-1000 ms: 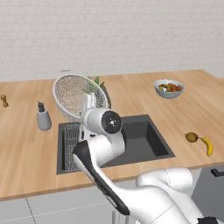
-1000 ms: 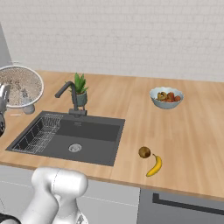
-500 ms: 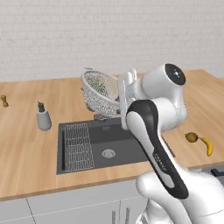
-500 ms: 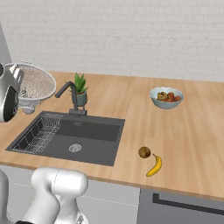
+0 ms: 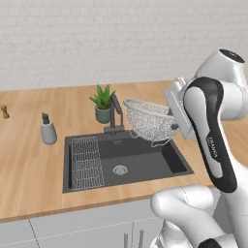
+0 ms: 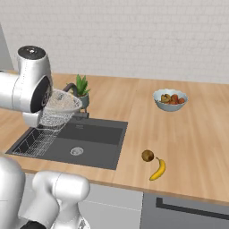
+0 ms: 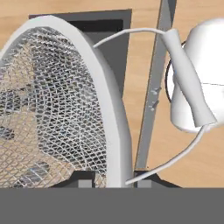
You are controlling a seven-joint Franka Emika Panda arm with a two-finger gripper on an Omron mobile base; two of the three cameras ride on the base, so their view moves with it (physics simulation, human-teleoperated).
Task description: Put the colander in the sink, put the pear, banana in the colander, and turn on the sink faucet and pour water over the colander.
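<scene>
The gripper (image 7: 112,180) shows as two dark fingertips at the bottom of the hand view, pinching the rim of the colander (image 5: 151,121) between them. In both base views the fingers are hidden behind the arm's wrist and the mesh bowl, so the grasp reads from the hand view alone.

The colander hangs in the air above the right part of the sink (image 5: 145,160), tilted down to the right, and clear of the basin floor. From the right base view its left side is cut off by the arm's white wrist. In the hand view the mesh and rim fill the left half, and one wire handle loops off to the right.

The faucet (image 5: 116,114) stands at the far edge of the sink, just left of the colander; its lever is hard to make out. A wire rack (image 5: 87,162) lies in the left part of the basin and a round drain (image 5: 120,169) at its middle.

The pear (image 6: 148,155) and the banana (image 6: 158,169) lie on the counter to the right of the sink, near the front edge, touching or nearly so.

Light lettering runs along the arm's forearm but is too small to read.

The counter (image 6: 192,147) is light wood; the wall behind is white brick. On the counter stand a potted plant (image 5: 102,102), a soap dispenser (image 5: 47,130), a fruit bowl (image 6: 169,99) and a small brown item (image 5: 4,111) at far left, which cannot be identified.
</scene>
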